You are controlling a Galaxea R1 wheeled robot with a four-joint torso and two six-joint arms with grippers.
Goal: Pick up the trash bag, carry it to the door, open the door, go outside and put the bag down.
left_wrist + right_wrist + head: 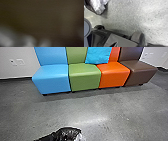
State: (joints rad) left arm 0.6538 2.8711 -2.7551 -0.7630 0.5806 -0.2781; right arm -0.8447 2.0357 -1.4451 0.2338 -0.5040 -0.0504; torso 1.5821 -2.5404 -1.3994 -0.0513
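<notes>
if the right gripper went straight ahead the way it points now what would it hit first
Most likely the speckled grey floor. The robot's own wheel and the trash bag look off to the sides of that line, though depth is hard to judge here.

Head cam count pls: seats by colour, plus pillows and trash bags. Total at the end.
Blue seat: 1
Green seat: 1
Orange seat: 1
Brown seat: 1
Bright blue pillow: 1
Black trash bag, partly in frame: 1
Total: 6
</notes>
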